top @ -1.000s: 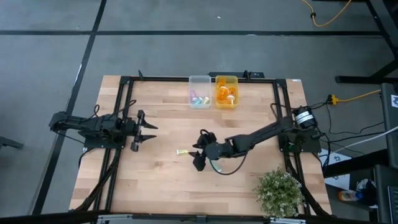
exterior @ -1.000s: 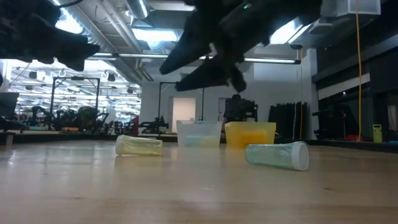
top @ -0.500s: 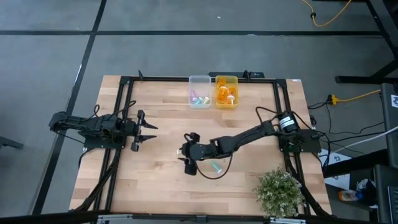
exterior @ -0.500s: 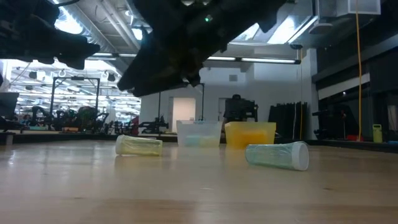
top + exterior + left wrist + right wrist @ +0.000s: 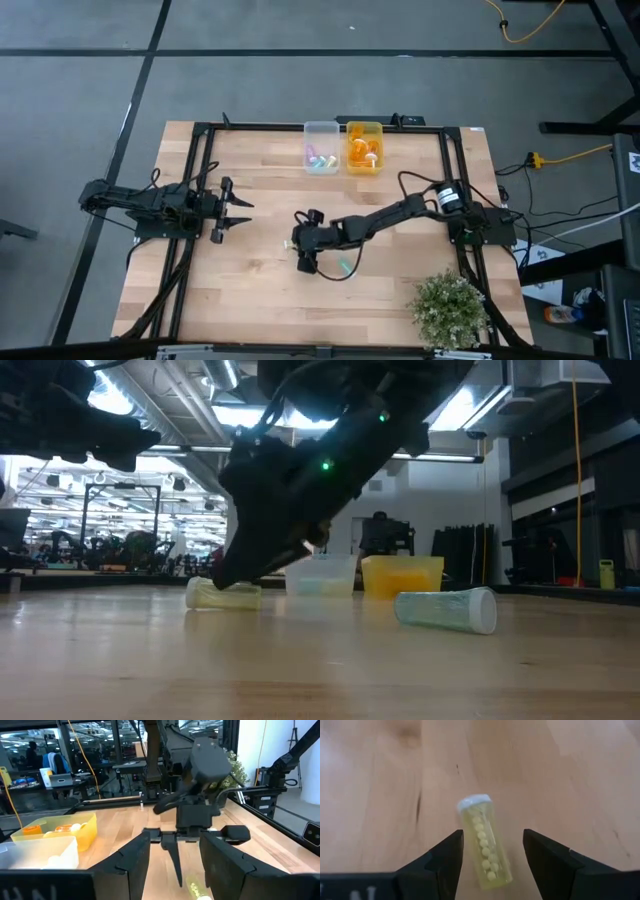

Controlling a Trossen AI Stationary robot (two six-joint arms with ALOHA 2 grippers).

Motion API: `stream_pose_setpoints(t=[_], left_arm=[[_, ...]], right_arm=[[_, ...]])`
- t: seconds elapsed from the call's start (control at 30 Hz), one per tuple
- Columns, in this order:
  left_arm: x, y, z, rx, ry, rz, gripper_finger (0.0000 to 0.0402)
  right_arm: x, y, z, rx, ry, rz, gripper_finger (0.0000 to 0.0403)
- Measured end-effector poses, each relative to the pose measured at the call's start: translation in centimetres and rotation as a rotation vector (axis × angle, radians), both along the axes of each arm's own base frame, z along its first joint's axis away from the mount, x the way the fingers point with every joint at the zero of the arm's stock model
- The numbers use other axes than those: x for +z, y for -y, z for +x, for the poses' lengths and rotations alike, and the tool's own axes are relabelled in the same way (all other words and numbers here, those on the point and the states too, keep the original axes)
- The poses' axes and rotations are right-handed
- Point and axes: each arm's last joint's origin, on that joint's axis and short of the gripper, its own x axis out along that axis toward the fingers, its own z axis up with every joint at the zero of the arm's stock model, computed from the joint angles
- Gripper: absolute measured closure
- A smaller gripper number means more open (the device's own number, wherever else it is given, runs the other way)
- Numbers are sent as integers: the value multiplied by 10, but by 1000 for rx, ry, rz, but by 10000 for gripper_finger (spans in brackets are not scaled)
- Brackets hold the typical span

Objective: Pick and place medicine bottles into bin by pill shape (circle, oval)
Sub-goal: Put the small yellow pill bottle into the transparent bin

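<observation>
A yellow-green bottle (image 5: 484, 840) with a white cap (image 5: 474, 800) lies on its side on the wooden table, with small round pills showing inside. My right gripper (image 5: 492, 840) is open and points down over it, one finger on each side and a gap at both. In the low view the gripper (image 5: 235, 575) stands low over the bottle (image 5: 222, 595). A teal bottle (image 5: 345, 267) lies on its side just to the right; it also shows in the low view (image 5: 447, 609). My left gripper (image 5: 245, 212) waits open at the table's left.
A clear bin (image 5: 321, 147) and an orange bin (image 5: 364, 147) stand side by side at the table's far edge, each holding bottles. A potted plant (image 5: 450, 310) stands at the near right corner. Bare wood (image 5: 250, 290) lies around the two bottles.
My right gripper has gone toward the table's left edge, past the teal bottle, and down until its open fingers stand on either side of the yellow-green bottle. Both bottles have stayed where they were.
</observation>
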Motion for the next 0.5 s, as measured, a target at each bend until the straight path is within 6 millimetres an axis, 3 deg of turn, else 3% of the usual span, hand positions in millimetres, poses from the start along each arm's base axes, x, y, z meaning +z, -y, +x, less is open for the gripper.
stream_pose_setpoints(t=[0.5], left_arm=[[0, 0, 0, 0, 0, 0, 236]], right_arm=[[-5, 11, -2, 10, -61, 21, 194]])
